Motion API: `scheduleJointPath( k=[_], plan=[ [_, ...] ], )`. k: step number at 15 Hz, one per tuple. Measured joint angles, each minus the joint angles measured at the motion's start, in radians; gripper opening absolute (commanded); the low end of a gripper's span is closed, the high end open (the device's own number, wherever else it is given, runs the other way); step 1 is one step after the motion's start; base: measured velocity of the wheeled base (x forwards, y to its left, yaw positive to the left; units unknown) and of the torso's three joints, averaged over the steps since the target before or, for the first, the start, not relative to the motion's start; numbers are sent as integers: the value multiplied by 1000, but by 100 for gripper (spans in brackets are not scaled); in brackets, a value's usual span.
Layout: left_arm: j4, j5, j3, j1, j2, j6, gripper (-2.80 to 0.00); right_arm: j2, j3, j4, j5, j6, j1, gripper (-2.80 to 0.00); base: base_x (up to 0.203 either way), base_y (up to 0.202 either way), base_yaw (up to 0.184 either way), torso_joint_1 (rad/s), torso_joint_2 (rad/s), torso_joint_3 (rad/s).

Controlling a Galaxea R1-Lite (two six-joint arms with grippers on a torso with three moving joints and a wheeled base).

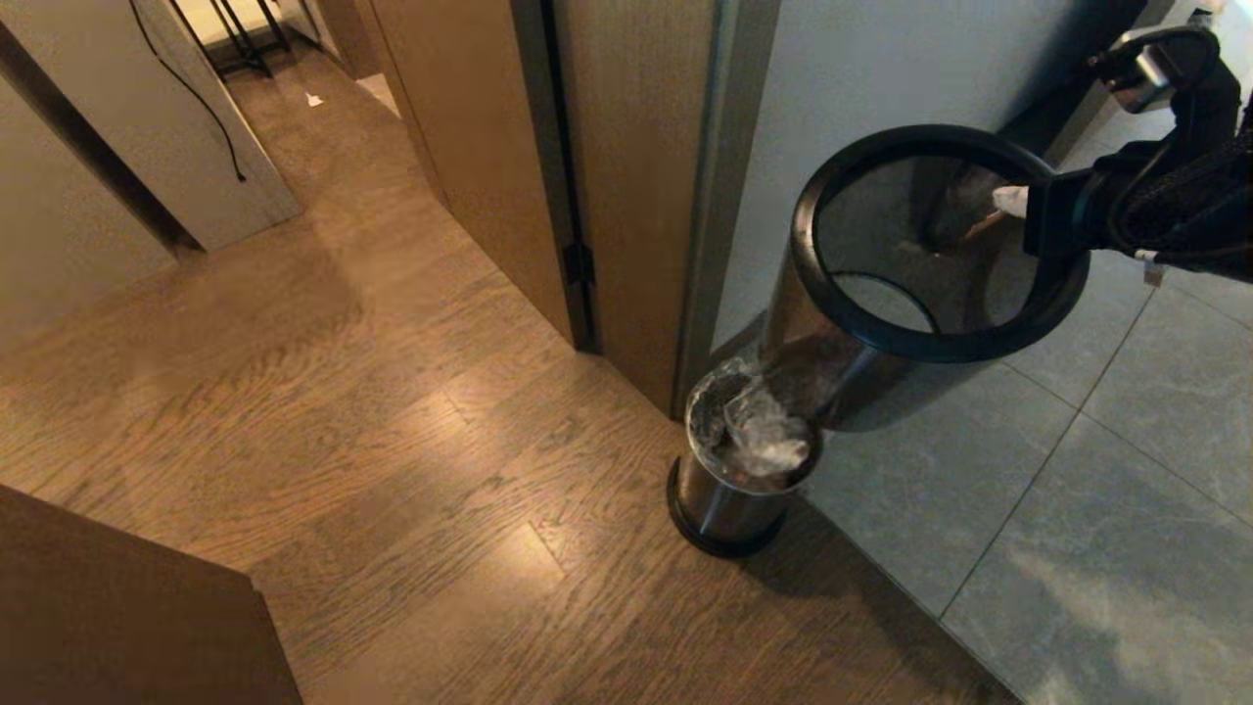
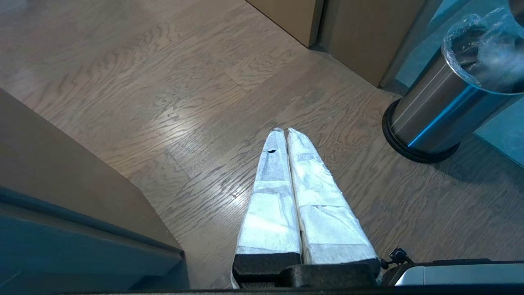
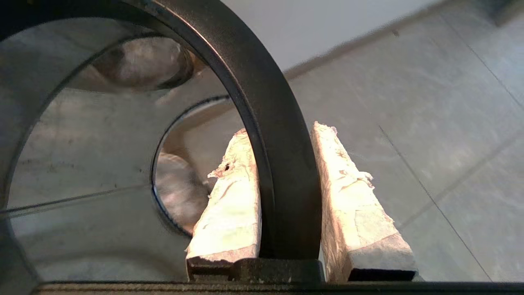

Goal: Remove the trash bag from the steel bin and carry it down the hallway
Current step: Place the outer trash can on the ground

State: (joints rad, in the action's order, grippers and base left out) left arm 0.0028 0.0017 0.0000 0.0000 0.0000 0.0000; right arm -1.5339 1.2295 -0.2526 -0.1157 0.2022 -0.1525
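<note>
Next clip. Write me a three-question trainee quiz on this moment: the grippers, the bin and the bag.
1. True or false: the right gripper is clamped on the black rim of the hollow shiny steel cylinder, one finger inside and one outside.
2. Where is the clear crinkly plastic trash bag? A) hanging from the right gripper; B) lying on the grey tiles; C) in the small steel bin with the black base ring.
3. Fill in: the left gripper hangs over the wood floor, holding nothing, its white-wrapped fingers ____.
Key: 1 true; 2 C; 3 shut.
</note>
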Motion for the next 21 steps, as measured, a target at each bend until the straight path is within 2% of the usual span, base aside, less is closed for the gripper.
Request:
scheduleJointPath(
  k=[4, 10, 21],
  plan=[
    [0, 0, 0, 0, 0, 0, -280, -86, 92, -3, 4, -46, 77, -280, 0, 0, 0, 0, 0, 0],
    [0, 0, 0, 0, 0, 0, -280, -240, 205, -12, 2, -69, 136, -280, 0, 0, 0, 0, 0, 0],
    [0, 0, 0, 0, 0, 0, -280, -601, 445, -107, -6, -96, 151, -280, 0, 0, 0, 0, 0, 0]
  ],
)
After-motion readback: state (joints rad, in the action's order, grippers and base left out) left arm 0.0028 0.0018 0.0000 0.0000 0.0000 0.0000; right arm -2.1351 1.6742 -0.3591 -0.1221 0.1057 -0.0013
